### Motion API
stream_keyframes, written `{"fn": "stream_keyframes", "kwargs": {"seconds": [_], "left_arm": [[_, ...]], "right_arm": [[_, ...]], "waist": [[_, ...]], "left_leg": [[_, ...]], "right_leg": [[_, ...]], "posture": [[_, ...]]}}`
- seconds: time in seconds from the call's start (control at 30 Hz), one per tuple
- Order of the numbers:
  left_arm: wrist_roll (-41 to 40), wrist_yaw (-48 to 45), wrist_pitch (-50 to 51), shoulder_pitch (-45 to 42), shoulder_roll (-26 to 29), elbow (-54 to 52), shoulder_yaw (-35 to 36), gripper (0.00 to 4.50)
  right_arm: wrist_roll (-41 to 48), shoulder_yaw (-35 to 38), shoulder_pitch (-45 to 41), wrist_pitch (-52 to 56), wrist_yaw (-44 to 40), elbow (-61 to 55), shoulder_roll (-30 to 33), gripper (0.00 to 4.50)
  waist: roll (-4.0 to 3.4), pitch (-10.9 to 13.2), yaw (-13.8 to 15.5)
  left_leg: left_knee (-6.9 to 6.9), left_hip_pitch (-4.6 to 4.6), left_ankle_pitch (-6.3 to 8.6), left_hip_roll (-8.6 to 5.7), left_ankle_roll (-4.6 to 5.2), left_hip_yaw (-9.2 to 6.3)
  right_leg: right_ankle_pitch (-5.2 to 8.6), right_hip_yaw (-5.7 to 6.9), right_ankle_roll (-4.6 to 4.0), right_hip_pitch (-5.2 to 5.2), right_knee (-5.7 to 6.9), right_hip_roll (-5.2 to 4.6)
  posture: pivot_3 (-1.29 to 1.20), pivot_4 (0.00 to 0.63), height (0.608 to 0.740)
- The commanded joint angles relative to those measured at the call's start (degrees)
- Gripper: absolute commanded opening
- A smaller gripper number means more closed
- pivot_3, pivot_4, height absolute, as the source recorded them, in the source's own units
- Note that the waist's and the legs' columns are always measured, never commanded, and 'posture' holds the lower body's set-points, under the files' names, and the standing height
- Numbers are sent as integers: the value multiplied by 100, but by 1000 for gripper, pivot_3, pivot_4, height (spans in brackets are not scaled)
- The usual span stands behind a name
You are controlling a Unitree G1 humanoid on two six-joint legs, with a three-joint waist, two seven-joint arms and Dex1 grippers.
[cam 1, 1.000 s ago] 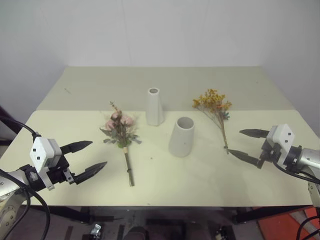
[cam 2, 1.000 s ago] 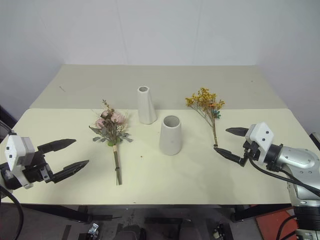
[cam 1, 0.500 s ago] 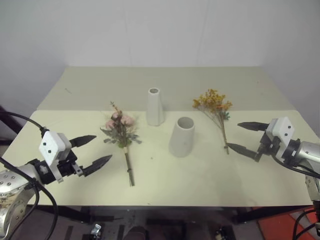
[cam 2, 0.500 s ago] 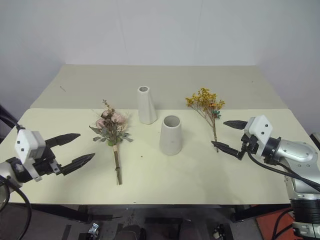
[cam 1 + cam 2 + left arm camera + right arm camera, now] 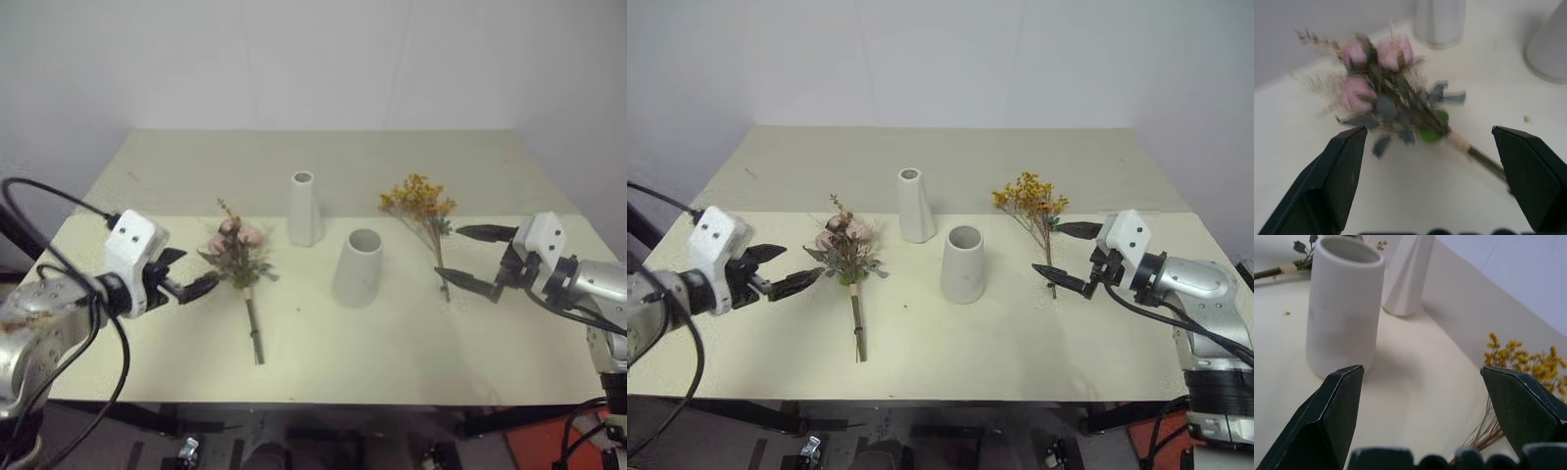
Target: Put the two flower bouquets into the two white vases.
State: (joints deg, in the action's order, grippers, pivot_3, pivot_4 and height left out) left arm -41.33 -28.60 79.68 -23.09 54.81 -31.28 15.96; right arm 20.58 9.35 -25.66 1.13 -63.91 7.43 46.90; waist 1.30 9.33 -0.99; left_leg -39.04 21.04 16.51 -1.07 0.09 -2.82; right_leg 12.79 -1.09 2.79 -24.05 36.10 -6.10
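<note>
Pale cream covers the bench (image 5: 323, 362), and on it lie both bouquets and stand both vases, none of them yet joined. The bouquet of pink roses (image 5: 235, 257) lies flat on the left half, its blooms pointing away from the robot and its thin stems trailing back toward the near edge. The bouquet of yellow-orange blossoms (image 5: 419, 203) lies flat on the right half, flowers toward the far side, its stem ends reaching back toward the robot. Between them stand the two white vases, both upright and empty: the slim vase (image 5: 304, 209) farther back, the wide vase (image 5: 357, 268) nearer and a little to the right of it, the two near each other but apart.

The left tool (image 5: 188, 275) hangs just left of the rose bouquet, level with its leaves, its two black fingers spread wide with nothing between them; in the left wrist view the roses (image 5: 1386, 93) lie ahead, between the open fingers. The right tool (image 5: 462, 259) is likewise spread wide and holds nothing. Its nearer fingertip sits just beside the stem ends of the yellow bouquet; whether it touches them cannot be told. In the right wrist view the wide vase (image 5: 1344, 303) stands ahead beyond the left finger, with the yellow blossoms (image 5: 1523, 364) off to one side.
</note>
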Motion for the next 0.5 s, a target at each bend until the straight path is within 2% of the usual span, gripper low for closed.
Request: {"fn": "stream_keyframes", "kwargs": {"seconds": [0.03,0.13,0.2,0.43,0.5], "left_arm": [[-439,474,1230,-474,-296,-101,-4,4463],[-1136,1246,1282,-718,-495,307,30,4463],[-1703,2130,1282,-822,-522,706,-138,4463],[-4211,4689,1282,-822,-721,1463,-374,4463],[-5344,5578,751,-714,-442,1616,-766,4463]], "right_arm": [[-30,-32,-290,-175,-220,108,119,4500],[-58,-85,-465,-239,-353,225,102,4500],[-60,-131,-592,-281,-427,313,92,4500],[-47,-247,-966,-460,-679,528,-59,4500],[68,-245,-1064,-500,-834,558,-108,4500]], "waist": [[1,0,-5],[3,2,-26],[3,2,-23],[3,2,0],[3,2,-2]], "left_leg": [[0,3,0,0,0,-1],[0,6,-1,3,-3,-5],[-1,6,-3,4,-5,-9],[0,5,-4,0,-7,-14],[1,6,-6,-1,-12,-14]], "right_leg": [[0,2,0,-1,0,1],[0,0,0,-9,1,1],[0,-1,-1,-12,1,0],[-1,-8,-2,-15,5,-7],[-1,-9,-2,-20,6,-8]], "posture": [[0,150,740],[0,150,740],[0,150,740],[0,150,740],[0,150,740]]}}
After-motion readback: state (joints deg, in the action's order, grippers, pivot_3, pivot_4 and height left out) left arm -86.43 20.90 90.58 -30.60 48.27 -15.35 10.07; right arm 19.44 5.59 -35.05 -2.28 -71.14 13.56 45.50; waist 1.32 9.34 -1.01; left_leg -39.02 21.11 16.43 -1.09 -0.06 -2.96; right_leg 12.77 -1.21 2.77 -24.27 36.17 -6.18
